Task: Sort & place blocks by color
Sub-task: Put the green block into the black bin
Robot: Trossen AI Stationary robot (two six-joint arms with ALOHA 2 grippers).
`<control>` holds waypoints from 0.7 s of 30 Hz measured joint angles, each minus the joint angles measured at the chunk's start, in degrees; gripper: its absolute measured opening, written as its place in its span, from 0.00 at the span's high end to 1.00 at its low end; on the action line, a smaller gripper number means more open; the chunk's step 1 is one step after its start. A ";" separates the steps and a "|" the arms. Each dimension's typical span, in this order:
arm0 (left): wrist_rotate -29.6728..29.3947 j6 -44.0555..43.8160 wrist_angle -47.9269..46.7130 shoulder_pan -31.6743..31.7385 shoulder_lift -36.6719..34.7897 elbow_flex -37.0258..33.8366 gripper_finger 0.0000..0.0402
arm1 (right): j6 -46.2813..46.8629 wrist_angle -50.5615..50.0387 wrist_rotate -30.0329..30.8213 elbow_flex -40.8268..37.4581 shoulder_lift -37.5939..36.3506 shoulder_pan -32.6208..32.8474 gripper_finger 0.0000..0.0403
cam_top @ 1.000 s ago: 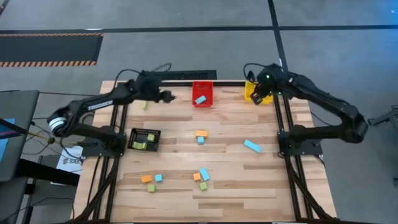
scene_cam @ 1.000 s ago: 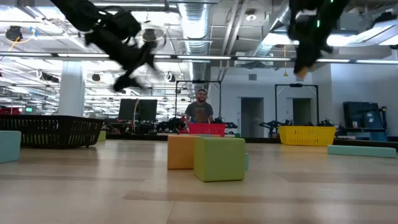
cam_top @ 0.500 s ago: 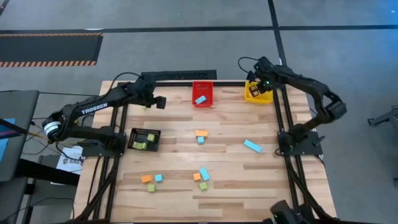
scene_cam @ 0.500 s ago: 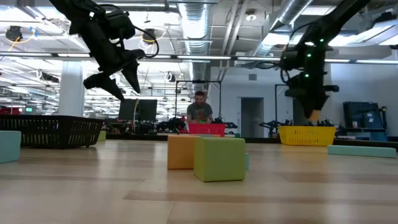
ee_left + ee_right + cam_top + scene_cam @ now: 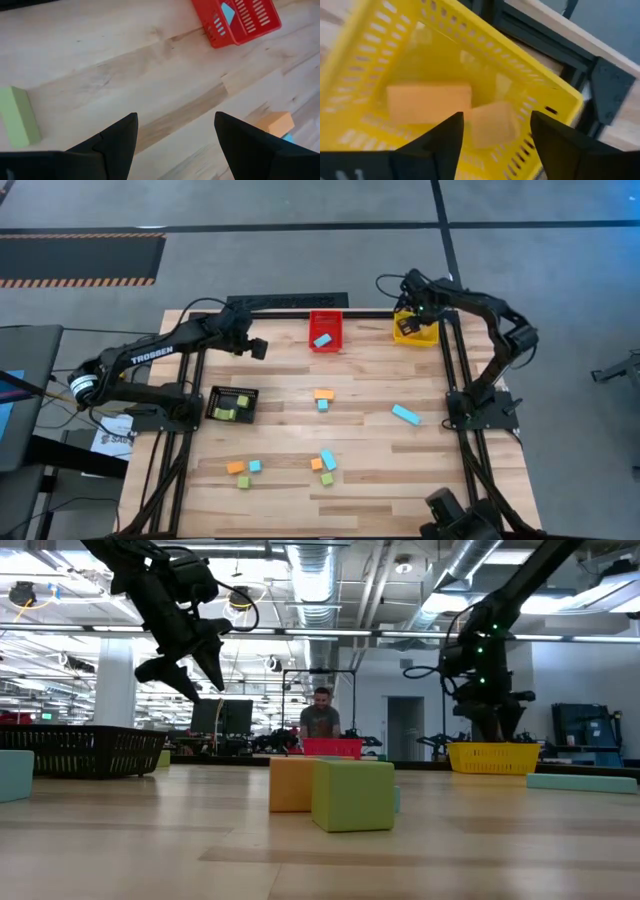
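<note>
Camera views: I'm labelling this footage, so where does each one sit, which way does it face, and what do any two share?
High view: overhead, looking straight down on both arms, left gripper and right gripper.
Low view: table height, looking level past a green block into the room.
Left wrist view: looks down past its open fingers at bare wood.
Right wrist view: looks into the yellow bin holding orange blocks.
Shared: the red bin shows in the high, low and left wrist views.

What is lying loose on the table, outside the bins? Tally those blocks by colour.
Orange blocks: 3
Light blue blocks: 4
Green blocks: 3, one of them clear only in the left wrist view
Total: 10
</note>
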 joint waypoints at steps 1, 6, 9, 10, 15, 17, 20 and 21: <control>0.02 0.65 0.00 0.00 0.02 0.00 0.37 | 0.02 -0.42 -0.08 0.49 0.31 0.00 0.37; 0.00 4.24 -0.15 0.10 0.02 0.00 0.37 | 1.42 -3.84 -0.46 3.99 -1.44 0.63 0.36; -0.44 6.23 -1.21 0.94 0.17 0.00 0.37 | 4.09 -5.04 -2.86 5.21 -5.19 3.09 0.36; -1.17 6.27 -1.44 1.33 0.41 0.00 0.37 | 4.97 -4.90 -4.74 5.21 -6.79 4.26 0.36; -7.16 -1.71 -4.53 4.80 0.63 0.00 0.38 | 6.04 -4.02 -12.16 4.89 -14.04 14.03 0.36; -11.08 -2.67 -6.78 5.83 0.62 0.00 0.39 | 7.56 -3.37 -12.42 4.72 -16.07 18.83 0.36; -15.58 -2.62 -9.70 7.37 1.58 0.00 0.41 | 10.32 -2.68 -12.54 4.64 -17.89 25.20 0.36; -15.39 -2.49 -9.70 8.09 2.65 0.00 0.42 | 11.19 -2.37 -12.46 4.64 -18.40 27.21 0.36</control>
